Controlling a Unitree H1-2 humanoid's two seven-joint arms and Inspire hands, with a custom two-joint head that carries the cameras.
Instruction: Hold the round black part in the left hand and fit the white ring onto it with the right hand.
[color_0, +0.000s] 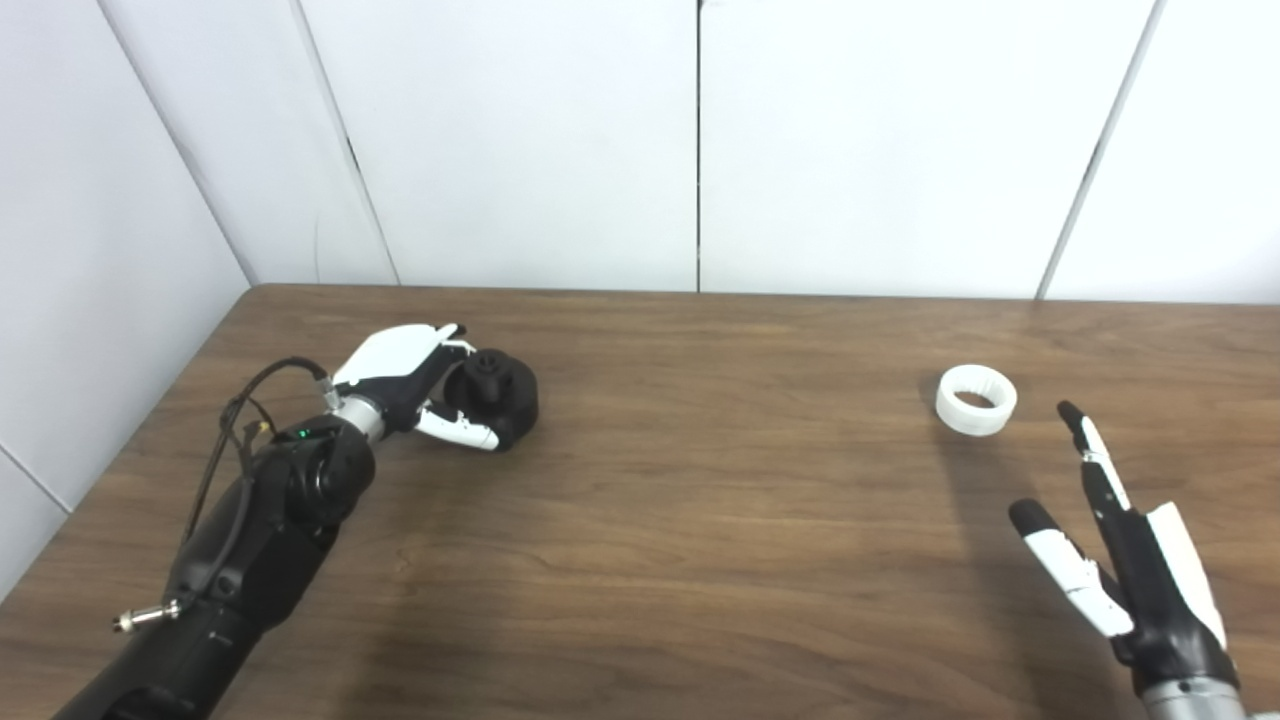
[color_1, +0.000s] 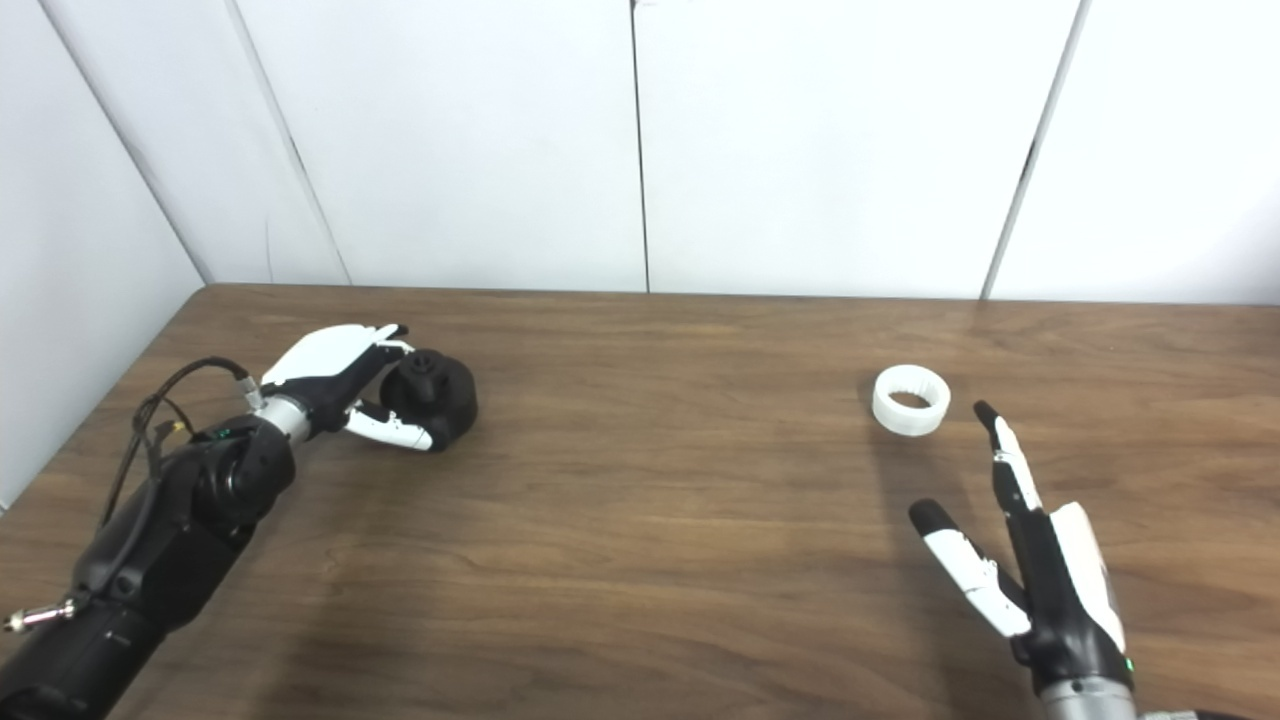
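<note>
The left robot hand (color_0: 415, 385) sits at the centre left of the frame with its fingers curled around the round black part (color_0: 495, 395), which rests on the wooden surface (color_0: 680, 520). The thumb lies along the near side of the part and the other fingers reach over its far side. Contact looks made, but whether the grip is tight enough to lift cannot be told from either view.

The right robot hand (color_1: 1030, 570) stands at the lower right of the frame, open and holding nothing, its fingers spread and pointing up the frame. The white ring (color_1: 910, 400) lies flat on the surface at the centre right, above and slightly left of that hand, near its longest fingertip but apart from it.

The step in hand is judged to be the pickup of both pieces. Recommended procedure:

1. Close the left robot hand fully before lifting, so that the black part cannot roll out of the grip.
2. Keep the raised hub on top of the part free of fingers; the ring is likely to seat there.
3. Bring the right robot hand up the frame and over the ring, then pinch its outer wall from opposite sides.
4. Leave the ring's bore unobstructed.

The ring is light and may slide when touched from one side only
</note>
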